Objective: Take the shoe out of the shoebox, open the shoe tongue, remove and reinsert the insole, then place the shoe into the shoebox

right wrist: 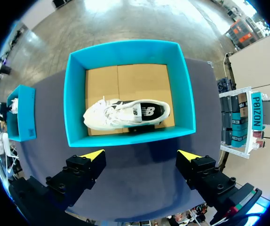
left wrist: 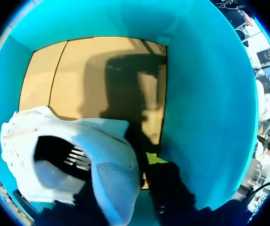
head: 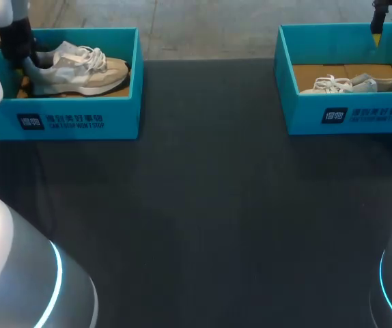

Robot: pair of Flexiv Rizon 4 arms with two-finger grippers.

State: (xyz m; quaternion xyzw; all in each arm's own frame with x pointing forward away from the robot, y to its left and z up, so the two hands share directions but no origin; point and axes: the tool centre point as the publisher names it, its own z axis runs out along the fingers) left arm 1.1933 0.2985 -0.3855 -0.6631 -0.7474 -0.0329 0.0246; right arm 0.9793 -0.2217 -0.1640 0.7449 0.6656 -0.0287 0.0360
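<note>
A beige and white shoe (head: 80,68) lies in the left teal shoebox (head: 73,119), toe pointing right. My left gripper (head: 29,65) is down at its heel. In the left wrist view the white heel collar of the shoe (left wrist: 114,174) sits between the two dark fingers (left wrist: 170,193), one inside the opening and one outside, and the gripper (left wrist: 125,186) is shut on it. My right gripper (right wrist: 141,155) hangs open high above the right shoebox (right wrist: 125,136), which holds a second white shoe (right wrist: 125,113). In the head view that right gripper (head: 377,31) is at the box's back edge.
The right shoebox (head: 360,113) with its white shoe (head: 356,84) stands at the table's back right. Teal walls (left wrist: 205,94) and a cardboard floor (left wrist: 92,75) close in around the left gripper. Dark table top (head: 203,205) stretches between and in front of the boxes.
</note>
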